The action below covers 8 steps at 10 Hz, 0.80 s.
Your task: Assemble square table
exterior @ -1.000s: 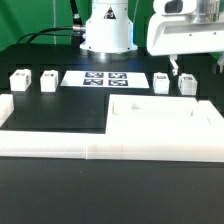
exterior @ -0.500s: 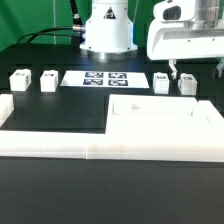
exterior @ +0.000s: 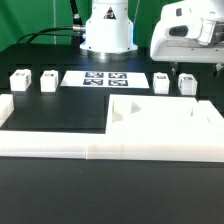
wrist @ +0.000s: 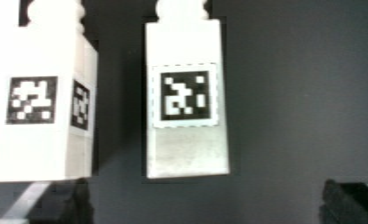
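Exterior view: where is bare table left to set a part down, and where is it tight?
Free: the wide black table stretch bordered by the marker board, the border wall and the tabletop. Crowded: the exterior view's right rear, where the open gripper hovers over the right legs. The left legs sit beside the board's other end.

Spread fingers [exterior: 178, 71] above a leg [exterior: 186, 85]

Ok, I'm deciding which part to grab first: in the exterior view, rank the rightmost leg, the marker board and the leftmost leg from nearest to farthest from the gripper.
1. The rightmost leg: right by the gripper, at the exterior view's right.
2. The marker board: middle of the row.
3. The leftmost leg: far end, at the exterior view's left.
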Available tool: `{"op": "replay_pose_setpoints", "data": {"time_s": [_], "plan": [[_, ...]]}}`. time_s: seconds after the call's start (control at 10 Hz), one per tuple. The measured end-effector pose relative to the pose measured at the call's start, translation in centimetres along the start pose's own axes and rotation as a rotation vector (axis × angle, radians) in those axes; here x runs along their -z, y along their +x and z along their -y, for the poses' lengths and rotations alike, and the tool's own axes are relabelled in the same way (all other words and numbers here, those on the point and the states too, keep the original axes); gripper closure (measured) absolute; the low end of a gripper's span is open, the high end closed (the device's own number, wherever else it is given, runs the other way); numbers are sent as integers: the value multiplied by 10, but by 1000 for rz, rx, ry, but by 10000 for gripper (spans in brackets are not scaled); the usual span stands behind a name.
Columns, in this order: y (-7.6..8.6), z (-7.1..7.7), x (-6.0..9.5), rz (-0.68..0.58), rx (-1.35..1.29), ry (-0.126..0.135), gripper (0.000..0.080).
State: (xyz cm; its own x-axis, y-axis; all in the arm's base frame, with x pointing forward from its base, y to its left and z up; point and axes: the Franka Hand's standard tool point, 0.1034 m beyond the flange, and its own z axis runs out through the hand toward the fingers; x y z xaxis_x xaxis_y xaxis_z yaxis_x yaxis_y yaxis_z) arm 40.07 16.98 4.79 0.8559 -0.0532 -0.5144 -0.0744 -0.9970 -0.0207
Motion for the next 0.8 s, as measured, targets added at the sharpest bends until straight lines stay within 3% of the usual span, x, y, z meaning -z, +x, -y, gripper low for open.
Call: {"op": "replay_pose_setpoints", "data": {"time_s": [0.4,0.6,0.8], "plan": [[-2,-7,-6,250,-15,-25,150],[-1,-4,-11,313,-34,4,150],[-4,2,-15,317,-28,-4,150]]}}
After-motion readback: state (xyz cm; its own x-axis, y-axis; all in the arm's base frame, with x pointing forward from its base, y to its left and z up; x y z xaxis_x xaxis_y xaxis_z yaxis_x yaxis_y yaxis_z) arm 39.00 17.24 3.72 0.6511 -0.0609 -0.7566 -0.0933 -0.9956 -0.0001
